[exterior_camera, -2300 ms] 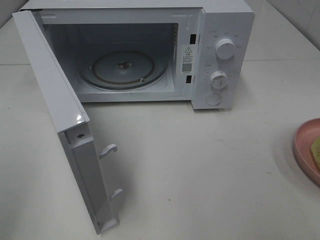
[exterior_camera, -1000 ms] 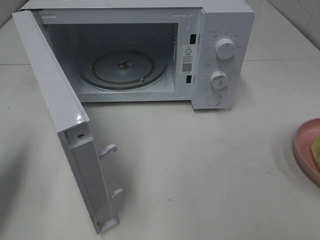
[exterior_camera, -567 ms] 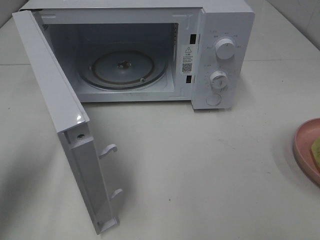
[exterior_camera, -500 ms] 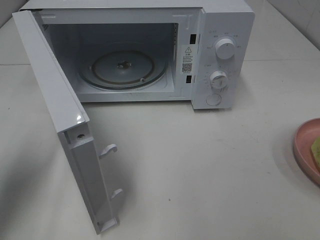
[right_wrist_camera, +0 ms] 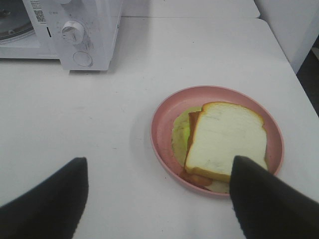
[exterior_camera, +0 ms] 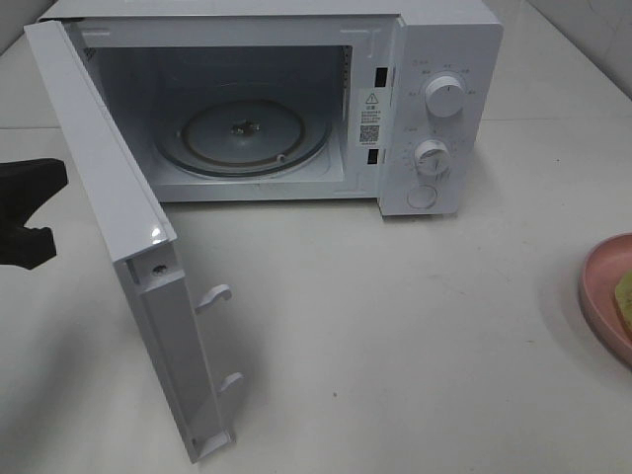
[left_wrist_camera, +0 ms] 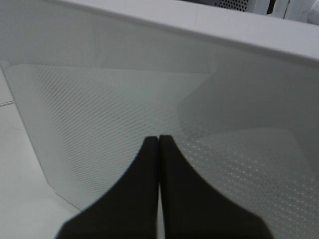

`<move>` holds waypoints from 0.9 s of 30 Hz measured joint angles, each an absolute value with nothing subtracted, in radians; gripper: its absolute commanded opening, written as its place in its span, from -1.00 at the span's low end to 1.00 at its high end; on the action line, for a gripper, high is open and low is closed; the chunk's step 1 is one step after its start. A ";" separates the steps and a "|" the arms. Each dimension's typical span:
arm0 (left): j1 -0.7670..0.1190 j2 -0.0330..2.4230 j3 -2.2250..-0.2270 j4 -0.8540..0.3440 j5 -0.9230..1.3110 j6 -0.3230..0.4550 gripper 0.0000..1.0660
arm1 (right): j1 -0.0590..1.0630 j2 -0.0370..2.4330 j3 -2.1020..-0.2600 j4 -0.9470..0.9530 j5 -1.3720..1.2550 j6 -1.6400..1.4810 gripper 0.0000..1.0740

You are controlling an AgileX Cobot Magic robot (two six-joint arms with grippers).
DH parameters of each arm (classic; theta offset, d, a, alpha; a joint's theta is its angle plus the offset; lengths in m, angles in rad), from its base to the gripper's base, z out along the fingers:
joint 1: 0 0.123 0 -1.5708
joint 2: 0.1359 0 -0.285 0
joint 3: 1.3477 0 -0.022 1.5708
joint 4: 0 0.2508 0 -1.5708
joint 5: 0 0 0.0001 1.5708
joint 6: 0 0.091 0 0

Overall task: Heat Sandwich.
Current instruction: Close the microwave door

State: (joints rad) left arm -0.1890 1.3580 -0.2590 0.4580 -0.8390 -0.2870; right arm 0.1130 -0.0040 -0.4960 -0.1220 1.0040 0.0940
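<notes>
The sandwich (right_wrist_camera: 227, 139), white bread over yellow-green filling, lies on a round pink plate (right_wrist_camera: 164, 112). In the exterior high view only a sliver of the sandwich (exterior_camera: 625, 294) and plate (exterior_camera: 597, 281) shows at the right edge. My right gripper (right_wrist_camera: 159, 162) hovers open above the plate's near side, its fingers wide apart and touching nothing. My left gripper (left_wrist_camera: 158, 139) is shut and empty, pointing at the outer face of the microwave door (left_wrist_camera: 124, 99). The left arm (exterior_camera: 25, 212) shows as a dark shape behind that door.
The white microwave (exterior_camera: 439, 59) stands at the back with its door (exterior_camera: 109, 197) swung wide toward the front left. Its glass turntable (exterior_camera: 242, 133) is bare. Two knobs and a button (exterior_camera: 423, 196) sit on the right panel.
The left arm has come into the exterior view at the left edge, behind the open door. The microwave, plate and sandwich have not moved.
</notes>
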 measured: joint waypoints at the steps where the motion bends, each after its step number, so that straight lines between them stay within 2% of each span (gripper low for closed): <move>1: -0.201 1.362 -0.260 0.447 -0.839 -0.281 -1.00 | 0.113 -0.004 -0.496 -0.122 1.004 0.094 0.40; 4: -0.226 1.374 -0.262 0.421 -0.841 -0.267 -1.00 | 0.113 -0.004 -0.496 -0.122 1.004 0.094 0.40; 12: -0.344 1.418 -0.283 0.263 -0.841 -0.196 -1.00 | 0.113 -0.004 -0.496 -0.122 1.004 0.094 0.40; 23: -0.482 1.505 -0.372 0.157 -0.841 -0.187 -1.00 | 0.113 -0.004 -0.496 -0.122 1.004 0.094 0.40; 27: -0.541 1.548 -0.421 0.107 -0.841 -0.153 -1.00 | 0.113 -0.004 -0.496 -0.122 1.004 0.094 0.40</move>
